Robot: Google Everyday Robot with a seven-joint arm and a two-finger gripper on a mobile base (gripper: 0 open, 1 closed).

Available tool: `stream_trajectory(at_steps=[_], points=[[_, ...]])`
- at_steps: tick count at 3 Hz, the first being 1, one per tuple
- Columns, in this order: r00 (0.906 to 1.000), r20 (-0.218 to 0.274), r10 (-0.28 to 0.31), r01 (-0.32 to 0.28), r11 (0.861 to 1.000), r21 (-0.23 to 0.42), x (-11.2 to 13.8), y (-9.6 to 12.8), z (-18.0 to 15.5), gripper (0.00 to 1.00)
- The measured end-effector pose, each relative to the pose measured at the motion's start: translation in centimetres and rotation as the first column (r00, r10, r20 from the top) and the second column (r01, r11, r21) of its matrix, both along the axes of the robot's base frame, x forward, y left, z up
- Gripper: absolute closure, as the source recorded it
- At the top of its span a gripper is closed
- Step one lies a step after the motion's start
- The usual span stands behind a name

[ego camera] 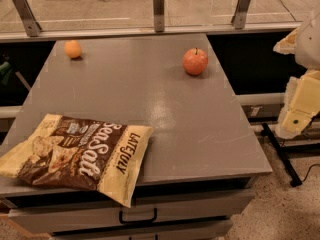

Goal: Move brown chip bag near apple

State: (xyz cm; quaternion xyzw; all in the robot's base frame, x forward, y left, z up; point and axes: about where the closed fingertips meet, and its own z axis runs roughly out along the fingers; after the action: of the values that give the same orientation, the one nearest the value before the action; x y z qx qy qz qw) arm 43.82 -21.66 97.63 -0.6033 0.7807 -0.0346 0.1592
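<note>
The brown chip bag (80, 155) lies flat at the front left of the grey table (190, 124), with its near corner hanging over the front edge. The apple (195, 61) stands at the back right of the table, far from the bag. My gripper (296, 115) is off the table's right side, at the right edge of the view, well away from both the bag and the apple. It holds nothing that I can see.
A small plain orange fruit (73, 49) sits at the table's back left corner. A rail with metal posts (158, 9) runs behind the table. Drawers with a dark handle (137, 216) are under the front edge. Cables lie on the floor at the right.
</note>
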Motion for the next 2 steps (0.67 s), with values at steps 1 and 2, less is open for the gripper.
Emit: stream_trajectory(at_steps=[1,2], points=[[1.0,0.002,0.0,0.0,1.0,0.001,0.0,0.1,0.1,0.0],[0.9975,-0.008,0.07,-0.069,0.995,0.073,0.8,4.1,-1.0,0.0]])
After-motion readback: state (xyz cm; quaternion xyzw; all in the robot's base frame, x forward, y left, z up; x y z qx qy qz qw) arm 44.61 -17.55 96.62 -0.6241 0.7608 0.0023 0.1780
